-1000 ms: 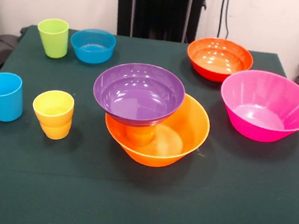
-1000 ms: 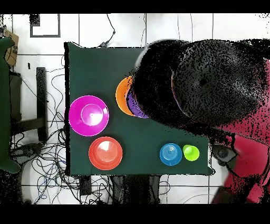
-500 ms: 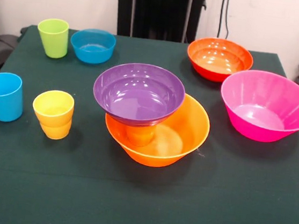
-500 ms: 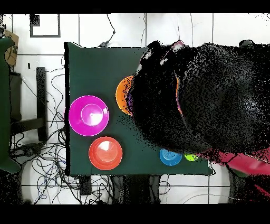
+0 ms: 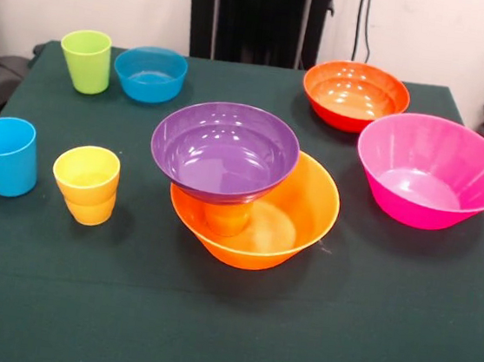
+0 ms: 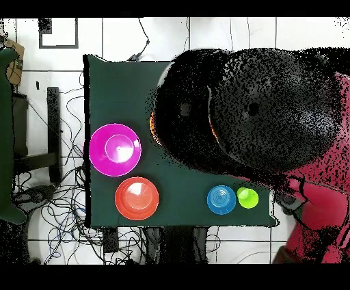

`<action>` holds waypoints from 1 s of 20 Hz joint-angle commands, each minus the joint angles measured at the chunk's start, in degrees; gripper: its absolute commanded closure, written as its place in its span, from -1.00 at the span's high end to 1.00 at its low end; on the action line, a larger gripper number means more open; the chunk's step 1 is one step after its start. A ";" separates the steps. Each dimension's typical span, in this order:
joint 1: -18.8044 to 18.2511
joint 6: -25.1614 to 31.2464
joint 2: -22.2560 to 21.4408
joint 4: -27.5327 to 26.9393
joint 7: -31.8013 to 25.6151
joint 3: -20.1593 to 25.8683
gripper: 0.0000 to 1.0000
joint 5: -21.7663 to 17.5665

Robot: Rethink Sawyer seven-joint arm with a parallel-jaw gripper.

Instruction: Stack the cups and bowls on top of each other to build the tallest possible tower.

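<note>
Nothing on the table is shifting from a second ago in the front view; overhead, the small blue bowl (image 6: 221, 199) and lime green cup (image 6: 247, 198) are showing whole again. My fingers are not showing in either view, so I am not able to tell whether they are released or clenched.

The tower is sitting mid-table: wide orange bowl (image 5: 308, 215) on the green table (image 5: 226, 319), orange cup (image 5: 227, 219) standing inside it, purple bowl (image 5: 224, 151) resting upright on the cup. Just left of it, the yellow cup (image 5: 86, 183) is standing, and the blue cup (image 5: 4, 155) further left. At the far left, the lime green cup (image 5: 86, 60) is standing just beside the small blue bowl (image 5: 151, 74). The red-orange bowl (image 5: 355, 95) is sitting far right, with the pink bowl (image 5: 431, 172) nearer, right of the tower. Overhead, the pink bowl (image 6: 115, 149) and red-orange bowl (image 6: 137, 198) are lying apart.
</note>
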 commanded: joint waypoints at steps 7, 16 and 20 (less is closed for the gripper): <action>1.82 2.87 5.29 2.98 -7.36 5.24 1.00 -6.71; 2.78 3.13 6.64 7.56 -2.77 3.17 1.00 -7.65; 2.40 0.43 6.23 9.36 -4.38 4.17 1.00 -6.26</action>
